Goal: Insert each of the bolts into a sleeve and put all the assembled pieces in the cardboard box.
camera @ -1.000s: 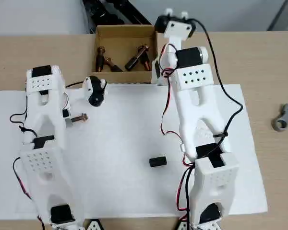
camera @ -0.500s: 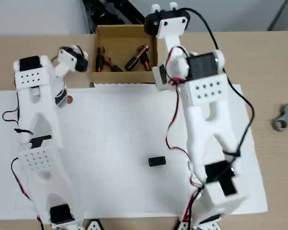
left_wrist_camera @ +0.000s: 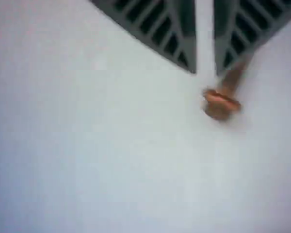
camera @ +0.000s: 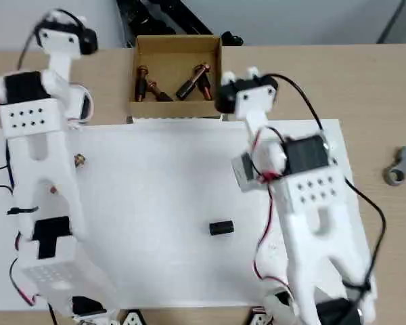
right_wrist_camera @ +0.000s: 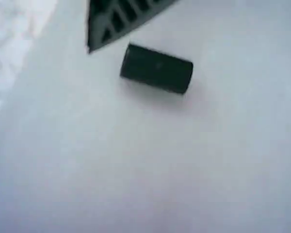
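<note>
A copper bolt lies on the white sheet partly under one dark ribbed finger of my left gripper, head end sticking out. From above, the bolt head peeks out beside the left arm at the sheet's left side. A black sleeve lies on its side mid-sheet. In the right wrist view the sleeve lies just past one finger of my right gripper, apart from it, with nothing held. The cardboard box at the back holds several assembled pieces.
A white sheet covers the table's middle. A grey plastic part lies on the bare wood at the far right. Dark equipment stands behind the box.
The right arm has drawn back from the box towards the sleeve. The left arm has swung to the left with its gripper empty.
</note>
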Controlling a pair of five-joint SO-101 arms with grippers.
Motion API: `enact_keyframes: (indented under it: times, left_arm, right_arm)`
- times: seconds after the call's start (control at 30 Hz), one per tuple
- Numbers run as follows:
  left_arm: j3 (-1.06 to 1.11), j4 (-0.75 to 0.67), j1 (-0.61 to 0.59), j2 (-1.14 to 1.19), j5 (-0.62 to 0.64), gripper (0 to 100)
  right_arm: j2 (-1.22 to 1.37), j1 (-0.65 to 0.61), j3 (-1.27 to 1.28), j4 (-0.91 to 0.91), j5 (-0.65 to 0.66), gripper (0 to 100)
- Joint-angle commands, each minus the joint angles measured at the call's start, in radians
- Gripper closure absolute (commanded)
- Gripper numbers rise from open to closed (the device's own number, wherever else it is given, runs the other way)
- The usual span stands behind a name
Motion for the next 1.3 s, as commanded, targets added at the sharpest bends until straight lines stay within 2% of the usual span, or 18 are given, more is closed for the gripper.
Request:
enact_keyframes:
  times: [0.0,0.1,0.27,0.43,0.57,0.73,1.13,1.27]
  left_arm:
    - [0.142,0.011,0.005,-0.081,0.006,99]
    - [0.24,0.011,-0.009,-0.094,-0.034,99]
    - [0.283,0.018,-0.057,-0.094,-0.063,99]
    - [0.315,0.014,-0.11,-0.078,-0.328,97]
    - [0.323,-0.072,-0.15,-0.071,-0.471,91]
    - [0.338,-0.11,-0.17,-0.015,-0.6,90]
    - [0.335,-0.267,-0.184,0.273,-0.623,90]
    - [0.335,-0.281,-0.184,0.325,-0.623,91]
  right_arm:
    - [-0.111,0.048,0.06,-0.01,0.008,76.8]
    - [-0.153,0.088,0.098,-0.01,0.008,76.8]
    - [-0.166,0.12,0.149,-0.01,0.008,76.8]
    - [-0.166,0.114,0.158,-0.01,0.002,76.8]
    - [-0.166,0.114,0.158,-0.01,0.002,76.8]
    - [-0.166,0.114,0.158,-0.01,0.002,76.8]
    - [-0.166,0.114,0.158,-0.01,-0.002,76.8]
    - [-0.166,0.114,0.158,-0.01,-0.003,76.8]
